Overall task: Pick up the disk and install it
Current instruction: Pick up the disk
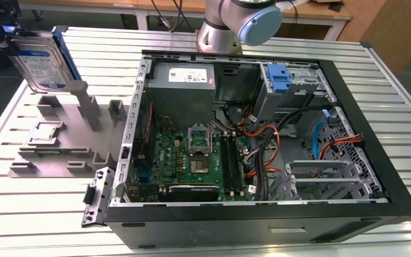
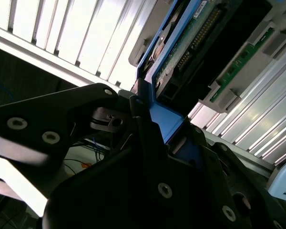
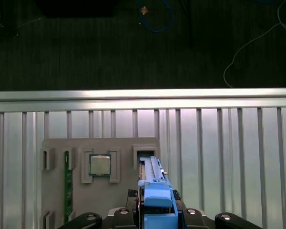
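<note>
The disk (image 1: 41,60), a silver drive with a white-and-blue label in a blue carrier, hangs upright at the exterior view's far left, above the grey fixture plate (image 1: 52,152). My gripper (image 1: 7,36) is shut on its upper end. In the first wrist view the blue carrier edge of the disk (image 3: 155,193) rises between the black fingers of the gripper (image 3: 155,217), just off an empty slot in the plate. In the second wrist view the disk (image 2: 190,52) shows its circuit-board side, with the gripper (image 2: 150,126) clamped on the blue frame.
An open computer case (image 1: 395,176) lies on the slatted table (image 1: 405,96), with a motherboard, cables, a grey power supply (image 1: 184,77) and a blue bracket (image 1: 280,77) in its drive cage. The fixture plate (image 3: 124,191) also holds a processor chip (image 3: 99,165) and a green memory stick (image 3: 66,191).
</note>
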Controlling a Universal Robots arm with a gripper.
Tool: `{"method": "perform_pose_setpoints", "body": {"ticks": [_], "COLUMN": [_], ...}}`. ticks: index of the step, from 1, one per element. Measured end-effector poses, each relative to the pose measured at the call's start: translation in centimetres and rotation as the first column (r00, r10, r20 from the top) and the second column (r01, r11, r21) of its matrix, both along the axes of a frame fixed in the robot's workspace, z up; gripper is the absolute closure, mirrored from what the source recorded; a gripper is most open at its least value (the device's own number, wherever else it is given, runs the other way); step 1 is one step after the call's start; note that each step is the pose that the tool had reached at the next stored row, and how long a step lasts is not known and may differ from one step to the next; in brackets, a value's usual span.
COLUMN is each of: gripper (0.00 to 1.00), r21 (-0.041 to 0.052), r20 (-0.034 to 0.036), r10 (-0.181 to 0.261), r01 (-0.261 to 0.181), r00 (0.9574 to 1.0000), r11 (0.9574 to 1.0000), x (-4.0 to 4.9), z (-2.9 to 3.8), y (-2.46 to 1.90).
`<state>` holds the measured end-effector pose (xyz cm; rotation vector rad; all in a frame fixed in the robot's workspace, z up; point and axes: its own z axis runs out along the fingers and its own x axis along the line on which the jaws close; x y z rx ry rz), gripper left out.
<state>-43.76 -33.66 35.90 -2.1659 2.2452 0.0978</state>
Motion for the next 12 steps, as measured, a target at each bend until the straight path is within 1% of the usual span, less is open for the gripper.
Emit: {"method": "perform_pose_setpoints", "body": {"ticks": [6,8,12], "gripper": [0.63,0.63,0.63], "r21": [0.0000,-0.0078,-0.0084], "r20": [0.0002,0.0001,-0.0001], "r10": [0.000,0.000,0.000], "r01": [0.000,0.000,0.000], "r00": [1.0000,1.0000,1.0000], "r11": [1.0000,1.0000,1.0000], "x": [0.00,0.01,0.00], "z": [0.33,0.34,0.34], "y": [0.00,-0.01,0.00]}}
